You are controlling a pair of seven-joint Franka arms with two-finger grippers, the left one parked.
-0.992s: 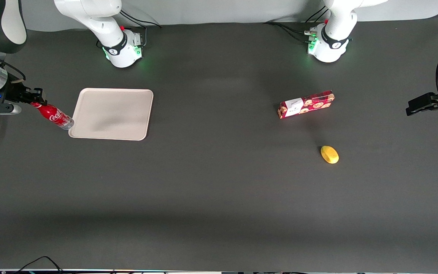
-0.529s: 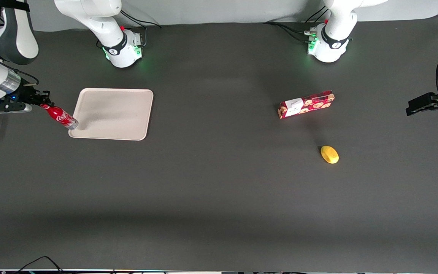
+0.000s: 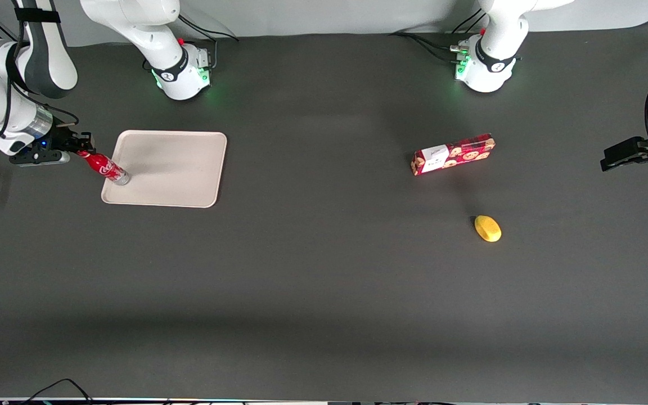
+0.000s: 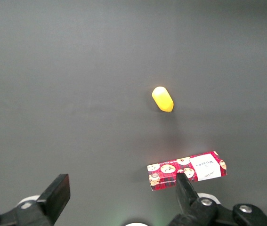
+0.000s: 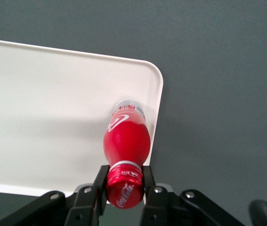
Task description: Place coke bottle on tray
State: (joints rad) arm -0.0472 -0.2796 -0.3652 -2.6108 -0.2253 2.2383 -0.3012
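The gripper point(image 5: 124, 190) has its fingers point(image 5: 99, 181) clamped on the cap of the coke bottle point(image 3: 106, 168), which hangs over the tray point(image 3: 178, 169) edge nearest the working arm — light, rigid, smooth plastic; the neck grip suits it.

Even, diffuse overhead light; the dark grey matte table point(image 3: 324, 270) shows soft shadows, no glare; all views sharp.
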